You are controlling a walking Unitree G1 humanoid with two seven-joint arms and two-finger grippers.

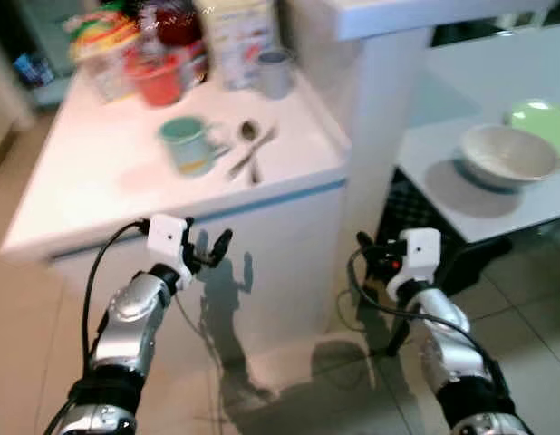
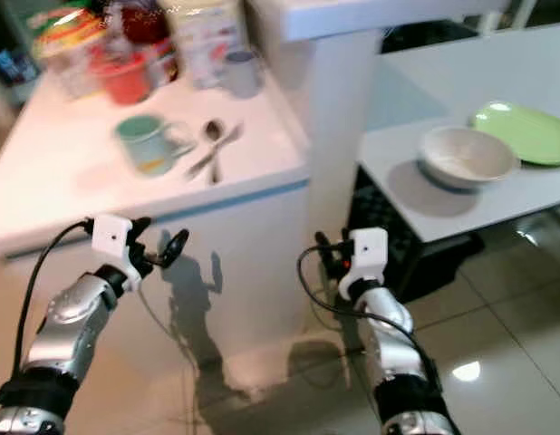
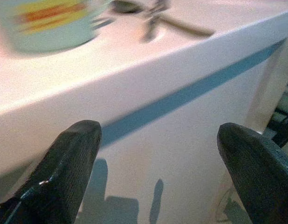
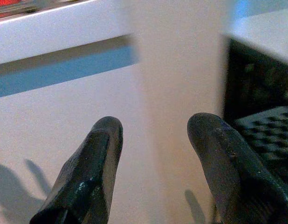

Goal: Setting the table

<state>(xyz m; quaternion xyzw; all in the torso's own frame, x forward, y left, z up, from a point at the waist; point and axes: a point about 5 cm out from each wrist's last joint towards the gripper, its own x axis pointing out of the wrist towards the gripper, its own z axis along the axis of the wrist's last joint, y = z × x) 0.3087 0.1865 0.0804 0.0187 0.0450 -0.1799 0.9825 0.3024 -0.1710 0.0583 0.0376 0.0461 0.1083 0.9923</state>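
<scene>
Nearest to me, at seven o'clock, my left gripper (image 1: 210,251) is raised in front of the white counter's front panel, below its edge, with its two black fingers (image 3: 65,172) spread wide and nothing between them. I judge I hold it open and low because I am not yet within reach of anything on top. At five o'clock my right gripper (image 1: 372,256) is also up, its fingers parted about halfway and empty, facing the white pillar (image 1: 375,136) that joins the counter to the table.

Further out, at eleven o'clock on the white countertop (image 1: 99,181), stands the pale green mug with a yellow and red band (image 1: 189,145), handle turned towards the metal spoon and fork (image 1: 248,149) lying crossed just beside it. They sit near the counter's front edge, which I take as handy for picking up.

At two o'clock, on the lower grey table (image 1: 497,204), a white ceramic bowl (image 1: 506,156) sits beside a light green plate (image 1: 545,122), so that place looks partly laid already.

Farthest, at twelve o'clock along the counter's back, are a red cup (image 1: 158,82), a grey cup (image 1: 274,72) and blurred food packages (image 1: 235,36).
</scene>
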